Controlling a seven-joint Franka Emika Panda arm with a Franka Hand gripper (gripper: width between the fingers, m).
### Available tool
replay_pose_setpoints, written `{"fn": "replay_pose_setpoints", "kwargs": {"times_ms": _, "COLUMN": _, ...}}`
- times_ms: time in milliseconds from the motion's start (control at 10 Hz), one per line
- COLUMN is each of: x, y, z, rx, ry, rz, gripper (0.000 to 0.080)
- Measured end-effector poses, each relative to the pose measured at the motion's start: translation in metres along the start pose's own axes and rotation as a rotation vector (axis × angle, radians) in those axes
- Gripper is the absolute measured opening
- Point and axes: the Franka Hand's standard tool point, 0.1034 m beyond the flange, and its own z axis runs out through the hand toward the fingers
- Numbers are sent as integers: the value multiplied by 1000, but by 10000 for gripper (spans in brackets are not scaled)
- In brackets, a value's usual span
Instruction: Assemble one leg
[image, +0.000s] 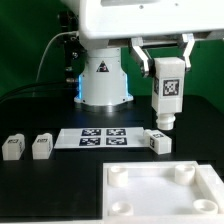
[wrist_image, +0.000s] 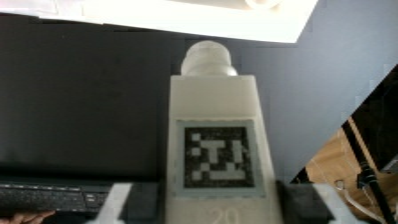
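Note:
My gripper (image: 164, 62) is shut on a white leg (image: 165, 97) with a marker tag on its face. It holds the leg upright in the air, screw tip down, above the table to the right of the marker board (image: 108, 136). In the wrist view the leg (wrist_image: 217, 140) fills the middle, its rounded tip pointing away, clamped between both black fingers (wrist_image: 146, 200). Another leg (image: 157, 141) lies on the table just below the held one. Two more legs (image: 13, 148) (image: 42, 146) lie at the exterior view's left. The white square panel (image: 160, 192) with round corner sockets lies in front.
The robot's white base (image: 103, 78) stands behind the marker board. A green wall is at the back. The table is black. In the wrist view the panel's edge (wrist_image: 196, 22) shows beyond the leg's tip.

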Motion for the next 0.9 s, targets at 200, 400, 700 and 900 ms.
{"fn": "replay_pose_setpoints", "kwargs": {"times_ms": 200, "x": -2, "y": -5, "z": 4, "rx": 3, "ry": 7, "rz": 19, "gripper": 294}}
{"fn": "replay_pose_setpoints", "kwargs": {"times_ms": 400, "x": -3, "y": -27, "z": 31, "rx": 28, "ry": 9, "rz": 29, "gripper": 294}}
{"fn": "replay_pose_setpoints", "kwargs": {"times_ms": 700, "x": 2, "y": -29, "z": 53, "rx": 37, "ry": 3, "rz": 38, "gripper": 294}}
{"fn": "replay_pose_setpoints", "kwargs": {"times_ms": 900, "x": -7, "y": -31, "z": 68, "rx": 43, "ry": -18, "rz": 40, "gripper": 294}}
